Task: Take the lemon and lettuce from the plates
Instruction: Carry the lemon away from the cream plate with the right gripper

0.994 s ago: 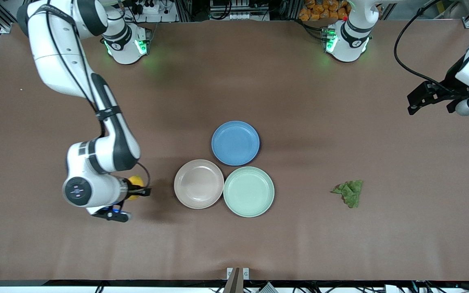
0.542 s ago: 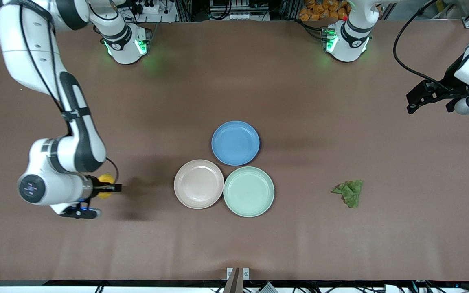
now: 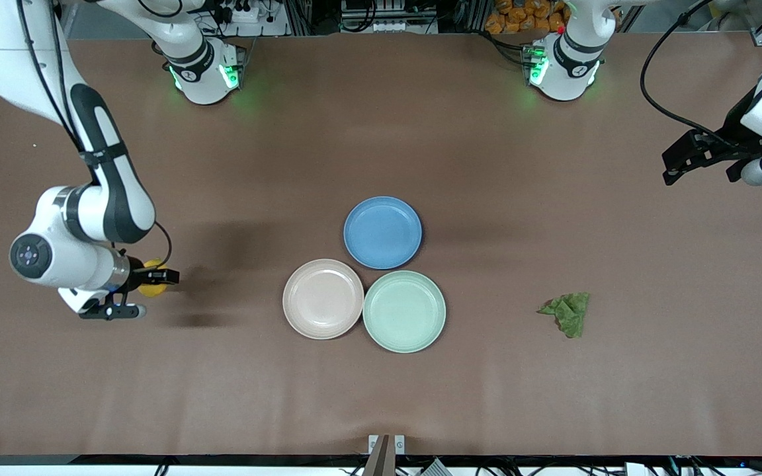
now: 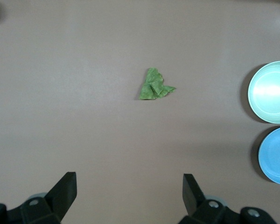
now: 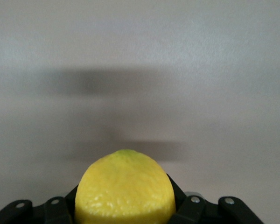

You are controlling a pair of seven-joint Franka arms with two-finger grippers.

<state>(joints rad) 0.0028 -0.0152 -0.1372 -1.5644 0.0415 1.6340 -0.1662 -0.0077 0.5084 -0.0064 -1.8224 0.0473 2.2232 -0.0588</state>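
My right gripper is shut on the yellow lemon, which it holds just above the table at the right arm's end, well away from the plates. The lemon fills the space between the fingers in the right wrist view. The beige-pink plate and the mint green plate stand side by side mid-table with nothing on them. A wrinkled green lettuce lies on the bare table toward the left arm's end. My left gripper hangs open and high over that end, with the lettuce in its wrist view.
A blue plate with nothing on it touches the other two, farther from the front camera. The left wrist view shows the mint green plate and the blue plate at its edge. Brown tabletop surrounds everything.
The right arm has carried the lemon away from the plates toward its own end of the table. The left arm has barely moved; plates and lettuce stay put.
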